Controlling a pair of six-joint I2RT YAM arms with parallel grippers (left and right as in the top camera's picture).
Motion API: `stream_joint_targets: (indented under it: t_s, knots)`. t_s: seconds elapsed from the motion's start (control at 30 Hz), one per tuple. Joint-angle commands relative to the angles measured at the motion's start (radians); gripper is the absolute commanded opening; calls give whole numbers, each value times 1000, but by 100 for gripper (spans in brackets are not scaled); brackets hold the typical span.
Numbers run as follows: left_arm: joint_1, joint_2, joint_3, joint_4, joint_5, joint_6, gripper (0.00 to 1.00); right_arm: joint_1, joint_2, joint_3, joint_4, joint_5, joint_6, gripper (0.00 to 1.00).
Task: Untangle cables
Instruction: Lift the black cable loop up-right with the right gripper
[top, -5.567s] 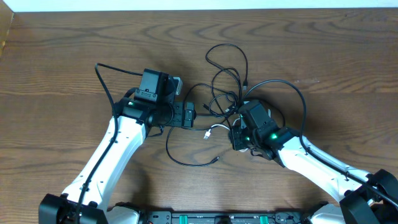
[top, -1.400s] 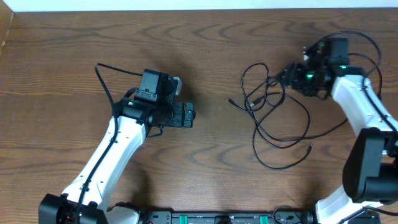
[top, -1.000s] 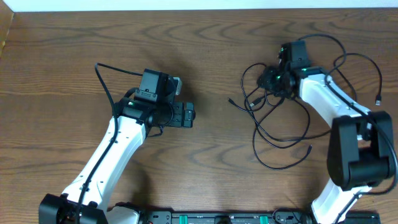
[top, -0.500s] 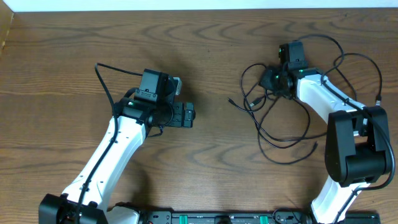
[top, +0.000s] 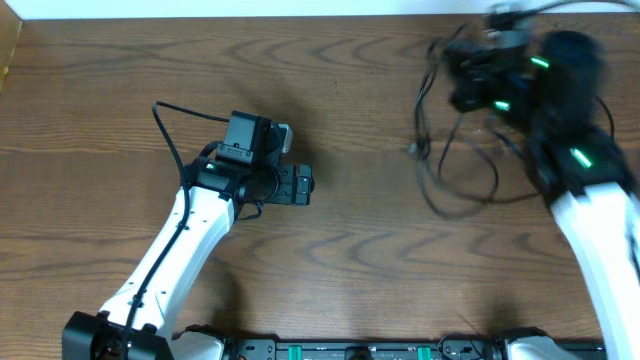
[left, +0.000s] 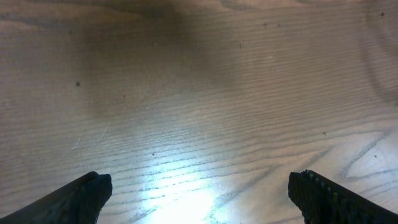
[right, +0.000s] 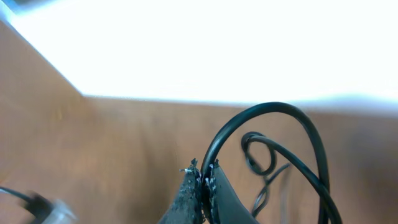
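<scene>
While the right gripper (right: 202, 177) is pinched shut on a black loop of the cables (right: 267, 107), which trail leftward over the table's (top: 350, 90) far-right side, the left gripper (left: 199, 186) hangs wide open, empty, well apart, so the right arm is nearer.

Brown wooden table (left: 199, 93): fine grain, smooth, satin sheen, lamp glare at 6 o'clock in my left wrist view. Thin black cables (right: 273, 107): smooth, glossy, rubbery-looking jacket. My right pincer (right: 200, 173), fingers (right: 186, 202): black, rough, gritty. My left pincer (left: 199, 194), fingertips (left: 81, 196): matt black, grainy.
</scene>
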Motion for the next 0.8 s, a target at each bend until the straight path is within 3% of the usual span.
stream_joint_targets:
  t_s: [0.0, 0.1, 0.2, 0.33, 0.53, 0.77]
  knots:
    - [2, 6, 9, -3, -2, -10, 98, -26, -95, -2, 9, 89, -131, 1]
    - [2, 6, 9, -4, -2, -10, 98, -47, -154, -1, 44, 47, -130, 1]
    - [2, 6, 9, -3, -2, -10, 98, -57, -188, 0, 50, -122, -69, 1]
    - [2, 6, 9, -3, -2, -10, 98, -47, -163, 0, -92, -259, -57, 1]
    - [2, 6, 9, -4, -2, -10, 98, -2, -43, 0, -397, -205, -138, 1]
    - [2, 6, 9, -4, -2, -10, 98, 8, -93, 139, -396, -345, -277, 1]
